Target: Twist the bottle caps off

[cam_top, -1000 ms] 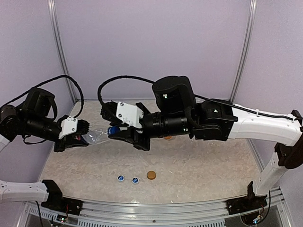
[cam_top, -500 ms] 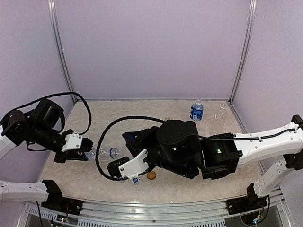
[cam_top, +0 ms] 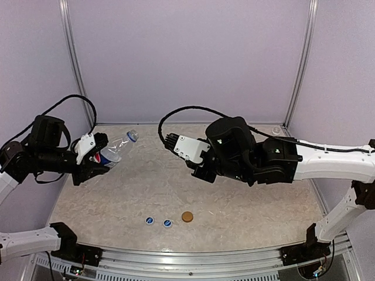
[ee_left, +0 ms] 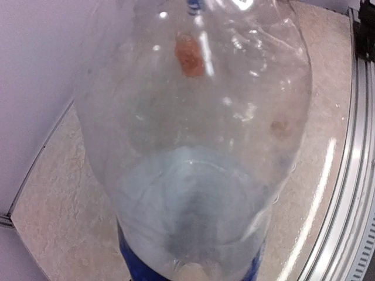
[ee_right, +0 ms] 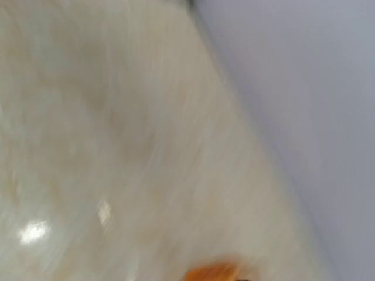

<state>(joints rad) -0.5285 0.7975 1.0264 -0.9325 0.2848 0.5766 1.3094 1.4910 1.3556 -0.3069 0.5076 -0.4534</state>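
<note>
Since half a second ago the right claw (cam_top: 169, 142) has swung toward 12 o'clock; its own view is blurred, so I cannot tell whether it is open. Left claw (cam_top: 96, 157) grips the blue-labelled bottle (cam_top: 115, 151), neck tilted toward 2 o'clock, over the marbled beige tabletop (cam_top: 252, 205). One blue cap (cam_top: 149, 220), another blue cap (cam_top: 167, 223) and a golden-brown cap (cam_top: 187, 217) lie at 6 o'clock. Lilac walls (cam_top: 187, 58) surround.
</note>
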